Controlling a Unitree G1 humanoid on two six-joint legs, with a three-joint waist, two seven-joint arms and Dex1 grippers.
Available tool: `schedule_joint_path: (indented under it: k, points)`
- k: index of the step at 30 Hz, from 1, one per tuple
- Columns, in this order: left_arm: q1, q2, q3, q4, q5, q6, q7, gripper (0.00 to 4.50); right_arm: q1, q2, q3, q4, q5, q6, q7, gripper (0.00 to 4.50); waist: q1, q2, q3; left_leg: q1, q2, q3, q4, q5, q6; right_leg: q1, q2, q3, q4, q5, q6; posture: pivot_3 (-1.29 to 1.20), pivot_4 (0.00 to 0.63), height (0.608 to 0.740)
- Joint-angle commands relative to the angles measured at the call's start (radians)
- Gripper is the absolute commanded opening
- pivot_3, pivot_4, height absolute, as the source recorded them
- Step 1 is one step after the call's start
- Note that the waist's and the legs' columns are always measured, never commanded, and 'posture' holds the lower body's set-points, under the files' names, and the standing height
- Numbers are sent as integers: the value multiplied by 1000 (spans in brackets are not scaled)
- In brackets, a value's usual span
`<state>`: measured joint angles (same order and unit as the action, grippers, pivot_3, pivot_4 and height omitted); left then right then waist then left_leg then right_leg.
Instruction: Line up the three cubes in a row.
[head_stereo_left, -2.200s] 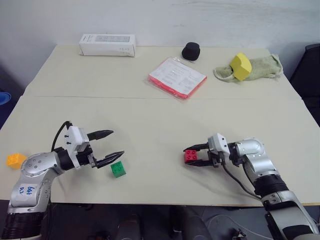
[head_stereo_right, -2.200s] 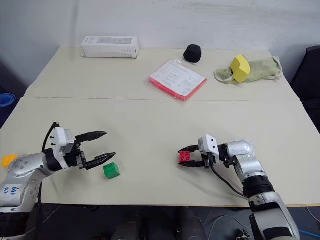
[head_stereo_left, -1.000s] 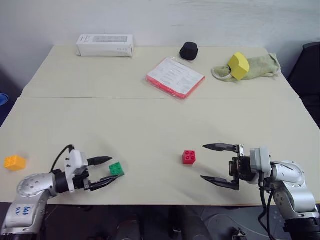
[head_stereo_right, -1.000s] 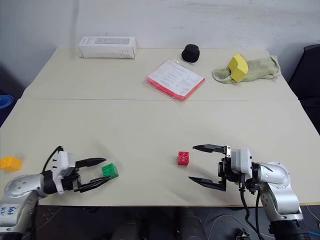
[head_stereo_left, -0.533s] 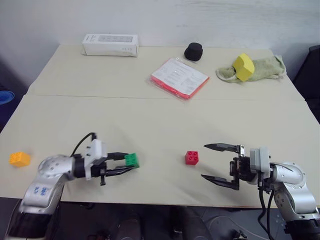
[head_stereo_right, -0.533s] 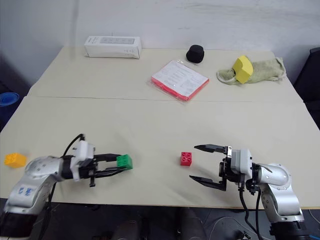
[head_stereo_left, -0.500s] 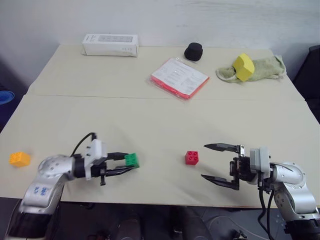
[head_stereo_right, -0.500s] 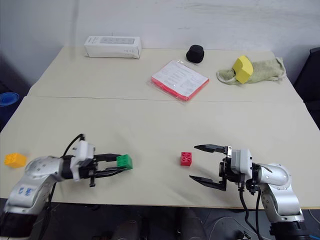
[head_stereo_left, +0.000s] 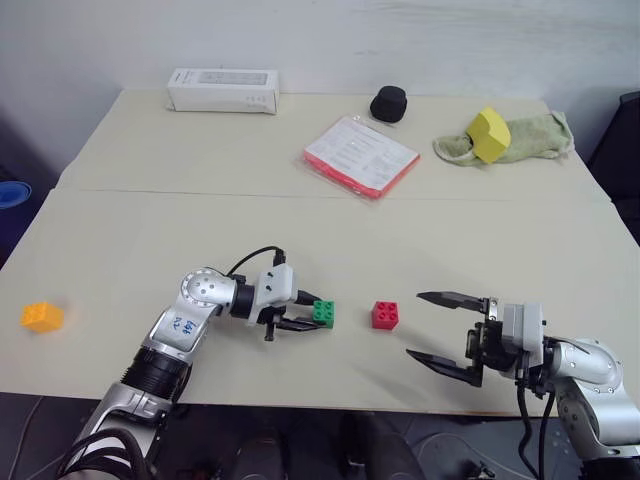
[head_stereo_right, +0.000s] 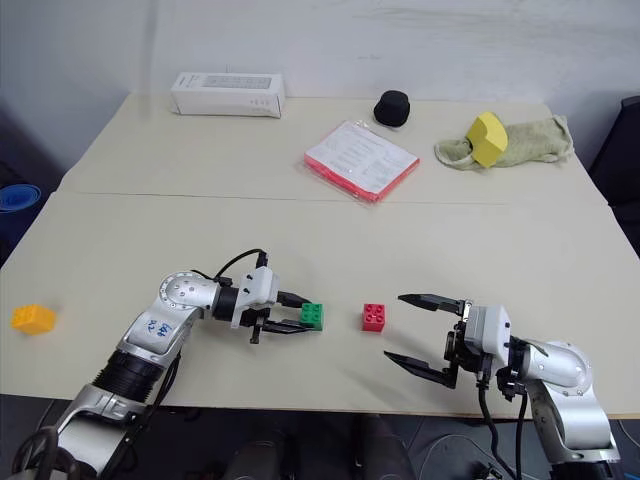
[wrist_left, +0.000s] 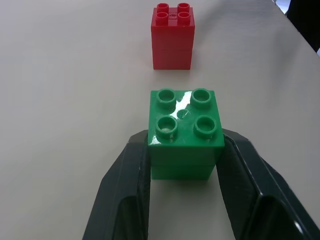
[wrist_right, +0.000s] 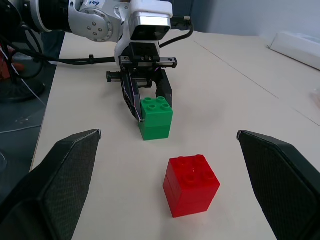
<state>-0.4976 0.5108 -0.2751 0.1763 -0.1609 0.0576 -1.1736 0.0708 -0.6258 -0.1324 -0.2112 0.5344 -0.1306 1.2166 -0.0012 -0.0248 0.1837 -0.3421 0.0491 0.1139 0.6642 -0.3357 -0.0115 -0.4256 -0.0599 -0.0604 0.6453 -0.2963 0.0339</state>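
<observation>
My left hand (head_stereo_left: 312, 318) is clenched on the green cube (head_stereo_left: 323, 313), just beside the red cube (head_stereo_left: 385, 315) on the desk (head_stereo_left: 330, 230). My right hand (head_stereo_left: 440, 328) waits released. If I let go crooked, green could twist or bump red. The orange cube (head_stereo_left: 42, 316) sits far left, so all 3 aren't lined yet.
</observation>
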Motion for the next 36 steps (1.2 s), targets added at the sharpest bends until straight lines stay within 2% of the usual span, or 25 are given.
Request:
schedule_joint_path:
  k: [1,12,13,17,23,27,29,33,36]
  points:
    - [-11,16,-3,58,37,-31,-6,1481,19,5,-11,-42,4,-17,-14,4500,-1,0,0,1,0,0,0,0,0,0,0,0,0,0,0,0,150,740]
    - [-30,32,15,82,7,-33,-50,1481,12,6,2,-22,5,-19,-7,4500,-4,0,0,2,1,0,0,0,0,1,1,1,1,0,0,0,150,740]
    - [-23,30,27,61,-12,-17,-49,2206,11,6,3,-20,6,-19,-4,4500,-4,0,0,2,1,0,0,0,0,1,1,1,1,0,0,0,150,740]
    - [9,54,79,-14,-44,-7,-37,3295,2,5,-7,-10,13,-18,0,4500,-2,0,0,1,1,0,0,0,0,0,1,1,1,0,0,0,150,740]
    - [227,200,294,-186,-181,41,-42,3295,18,-8,-39,21,23,-37,24,4500,-9,0,0,1,2,1,-2,0,-1,-1,0,1,1,0,-1,0,150,740]
    - [446,259,466,-265,-221,31,-7,3295,26,-3,-35,-14,38,-32,31,4500,-10,0,0,1,2,1,-2,-2,2,-1,-1,2,0,0,-1,0,150,740]
    - [577,217,612,-314,-266,33,82,3295,22,9,-32,-46,52,-27,20,4500,-15,0,0,2,2,1,-2,-2,3,-1,-1,2,0,-1,-1,0,150,740]
    - [812,113,828,-371,-327,36,201,4358,21,38,-11,-123,75,-3,-28,4500,-23,0,0,2,3,0,-3,-3,3,-1,-1,2,0,-1,-1,0,150,740]
    - [921,15,946,-365,-353,2,295,4471,20,53,-5,-158,76,12,-62,4500,-24,0,0,2,3,0,-3,-4,3,0,-1,2,-1,-1,-1,0,150,740]
